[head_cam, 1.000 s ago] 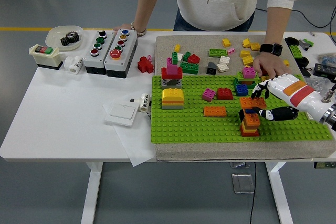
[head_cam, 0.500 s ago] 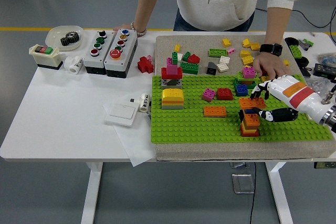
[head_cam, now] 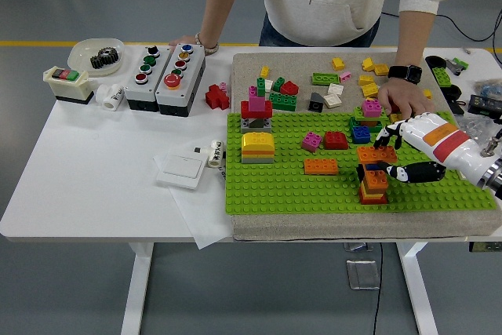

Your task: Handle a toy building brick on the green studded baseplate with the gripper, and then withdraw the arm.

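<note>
White table (head_cam: 94, 186) under grey shop floor is what we look down on, and at its right side our right robot hand (head_cam: 382, 157) reaches in over the green studded baseplate (head_cam: 298, 190), its black fingers (head_cam: 384, 138) curled around the orange brick (head_cam: 374, 154) at the top of a small orange and red stack (head_cam: 373, 186). Just beyond it we see a person's hand (head_cam: 401, 100) resting beside a pink-topped brick pile (head_cam: 369, 115) at the baseplate's far edge, while a flat orange brick (head_cam: 321, 166), a red brick (head_cam: 336, 140) and a yellow-topped block (head_cam: 257, 147) sit further left on the studs.

Right robot hand (head_cam: 386, 156) fingers curled, thumb extended leftward.
</note>
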`<act>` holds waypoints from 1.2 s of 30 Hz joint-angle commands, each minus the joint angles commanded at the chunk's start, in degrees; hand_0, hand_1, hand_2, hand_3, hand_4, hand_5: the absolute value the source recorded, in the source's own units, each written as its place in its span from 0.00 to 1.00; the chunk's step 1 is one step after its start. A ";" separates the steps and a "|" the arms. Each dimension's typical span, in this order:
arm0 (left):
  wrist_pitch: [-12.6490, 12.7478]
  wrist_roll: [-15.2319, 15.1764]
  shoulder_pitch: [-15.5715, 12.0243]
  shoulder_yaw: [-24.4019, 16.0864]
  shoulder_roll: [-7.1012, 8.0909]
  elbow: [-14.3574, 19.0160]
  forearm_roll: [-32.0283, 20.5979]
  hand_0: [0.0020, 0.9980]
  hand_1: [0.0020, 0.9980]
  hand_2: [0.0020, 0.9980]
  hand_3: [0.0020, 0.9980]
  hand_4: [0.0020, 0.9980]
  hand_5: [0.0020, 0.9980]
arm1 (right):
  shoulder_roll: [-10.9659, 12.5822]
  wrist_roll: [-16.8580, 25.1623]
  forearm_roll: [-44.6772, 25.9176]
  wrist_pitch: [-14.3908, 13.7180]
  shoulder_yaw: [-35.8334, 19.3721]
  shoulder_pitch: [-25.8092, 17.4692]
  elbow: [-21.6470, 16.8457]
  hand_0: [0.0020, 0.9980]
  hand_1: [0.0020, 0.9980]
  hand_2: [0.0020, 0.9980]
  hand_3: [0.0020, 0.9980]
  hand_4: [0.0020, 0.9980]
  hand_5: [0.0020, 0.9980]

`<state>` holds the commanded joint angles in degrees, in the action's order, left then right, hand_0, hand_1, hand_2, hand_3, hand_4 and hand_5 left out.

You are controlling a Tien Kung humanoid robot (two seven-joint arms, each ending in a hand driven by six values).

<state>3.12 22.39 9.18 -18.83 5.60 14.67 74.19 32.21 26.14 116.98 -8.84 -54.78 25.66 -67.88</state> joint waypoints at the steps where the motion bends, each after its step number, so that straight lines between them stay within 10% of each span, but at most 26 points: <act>1: -0.06 -0.02 -0.01 -0.01 0.01 0.00 0.08 0.56 0.63 0.70 0.62 0.64 0.75 | -0.01 0.09 0.02 0.12 -0.05 -0.05 -0.05 0.29 0.43 0.54 0.57 0.71 0.29; 36: -0.07 -0.23 0.26 0.50 0.15 0.05 -0.30 0.55 0.63 0.69 0.62 0.64 0.75 | 0.66 0.48 -1.65 -0.80 -2.52 -1.11 -2.38 0.30 0.46 0.65 0.75 0.94 0.37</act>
<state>3.05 22.16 9.44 -18.33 5.75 14.72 73.90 32.87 26.61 115.33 -9.64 -57.30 24.55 -70.26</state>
